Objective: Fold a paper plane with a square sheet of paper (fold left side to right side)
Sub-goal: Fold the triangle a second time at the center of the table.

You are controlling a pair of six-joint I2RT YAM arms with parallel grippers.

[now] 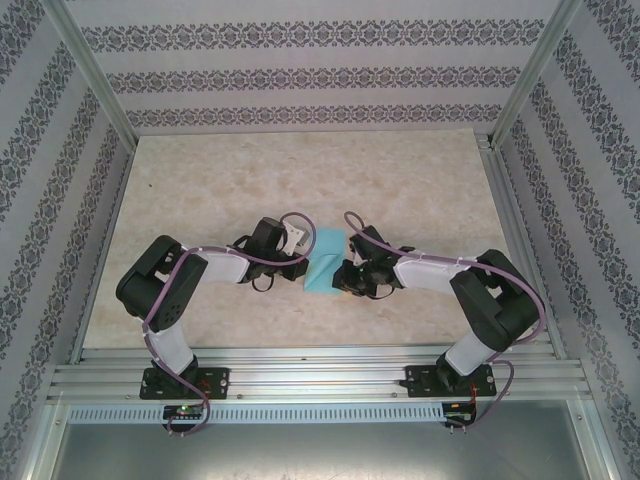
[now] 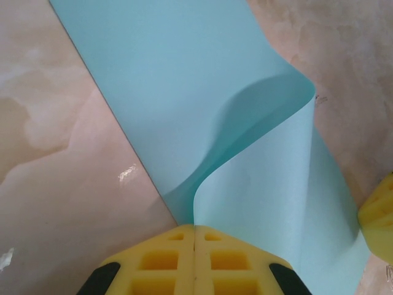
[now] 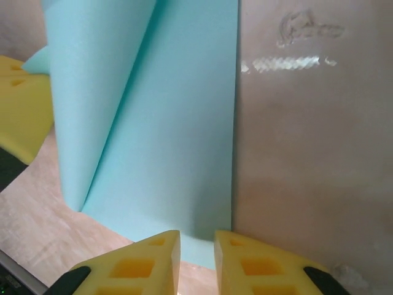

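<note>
On the table point(image 1: 400, 190), between my wrists, the paper point(image 1: 324, 265) lies flat with its left side lifted in a curl; my left gripper point(image 2: 194, 236) is pinched tight on that raised edge, my right gripper point(image 3: 197, 243) stands narrowly parted over the flat part, gripping nothing

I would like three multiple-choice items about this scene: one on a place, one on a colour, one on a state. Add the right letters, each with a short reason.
1. Where is the sheet of paper?
A) between the left gripper and the right gripper
B) at the table's far edge
C) on an arm base

2. What colour is it?
A) red
B) white
C) light blue

3. How is the left gripper?
A) wide open
B) shut on the sheet
C) shut on nothing

Key:
1 A, the top view shows it between them.
2 C, every view shows light blue.
3 B, its yellow fingers meet, with the sheet rising from between them.
</note>
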